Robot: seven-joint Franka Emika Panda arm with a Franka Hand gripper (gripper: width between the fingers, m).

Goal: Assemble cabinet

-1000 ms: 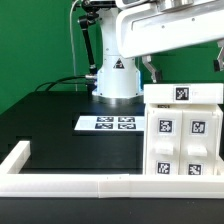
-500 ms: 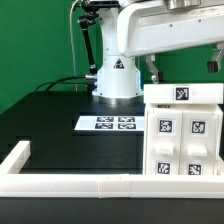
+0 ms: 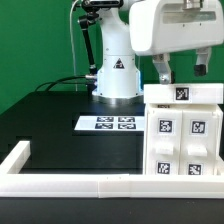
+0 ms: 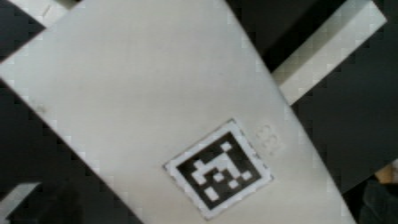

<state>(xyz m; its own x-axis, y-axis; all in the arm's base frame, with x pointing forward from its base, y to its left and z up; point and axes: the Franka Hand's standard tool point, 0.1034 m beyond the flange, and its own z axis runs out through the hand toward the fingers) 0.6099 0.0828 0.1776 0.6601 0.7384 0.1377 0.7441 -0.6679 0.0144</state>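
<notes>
Cabinet, a large white boxy tagged plastic body (image 3: 184,133), is seen on the black worktop (image 3: 70,140); the tool (image 3: 181,71) is poised above it, fingers spread, holding nothing; descent onto the top panel is judged next.

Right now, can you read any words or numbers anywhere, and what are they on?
No readable words or numbers.
Cabinet: only black-and-white square tags, patterns rather than letters.
Marker board: four such tags, no text.
Robot base: a small dark triangle sign, too small to read.
Wrist view: one tag on a white panel, no text.
</notes>
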